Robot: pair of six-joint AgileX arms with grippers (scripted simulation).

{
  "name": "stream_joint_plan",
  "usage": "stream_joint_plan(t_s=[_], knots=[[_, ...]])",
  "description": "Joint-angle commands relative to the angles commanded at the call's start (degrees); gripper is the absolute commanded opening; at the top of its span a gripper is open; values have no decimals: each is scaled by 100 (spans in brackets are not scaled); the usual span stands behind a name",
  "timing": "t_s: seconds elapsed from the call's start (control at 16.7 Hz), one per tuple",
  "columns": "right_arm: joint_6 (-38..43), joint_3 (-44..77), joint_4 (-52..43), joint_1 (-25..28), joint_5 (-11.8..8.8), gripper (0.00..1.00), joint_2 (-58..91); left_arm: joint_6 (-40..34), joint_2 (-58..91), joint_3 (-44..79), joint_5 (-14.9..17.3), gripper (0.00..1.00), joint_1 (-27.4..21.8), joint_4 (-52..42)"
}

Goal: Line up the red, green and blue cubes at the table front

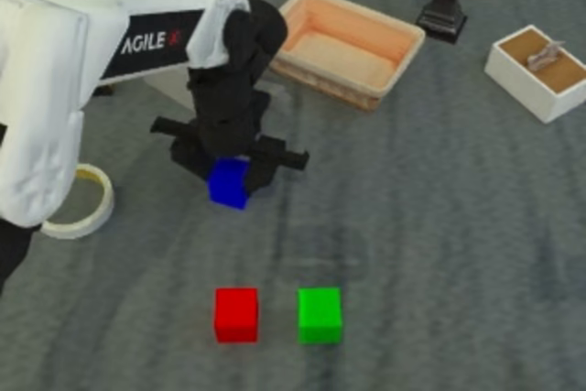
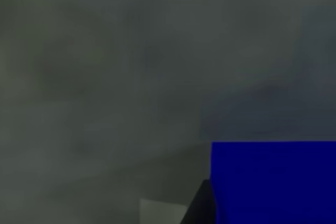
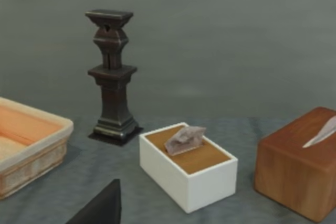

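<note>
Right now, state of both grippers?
Left gripper: shut on the blue cube, behind the red and green cubes.
Right gripper: holding nothing.

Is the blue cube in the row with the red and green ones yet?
Not yet. The blue cube sits at the left gripper, behind the red cube and green cube.

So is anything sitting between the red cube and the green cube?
No. In the top view, only bare table shows between the red cube and the green cube.

3 cubes: 1 red (image 1: 236, 314), 1 green (image 1: 320, 314), 1 blue (image 1: 228, 183); 2 tissue boxes (image 3: 190, 167) (image 3: 297, 162).
</note>
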Motion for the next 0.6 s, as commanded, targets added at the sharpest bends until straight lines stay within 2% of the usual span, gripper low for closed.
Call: stream_joint_plan(t_s=[0.6], knots=[[0, 0, 0, 0, 0, 100, 0, 5, -134, 201, -7, 0, 29, -259]])
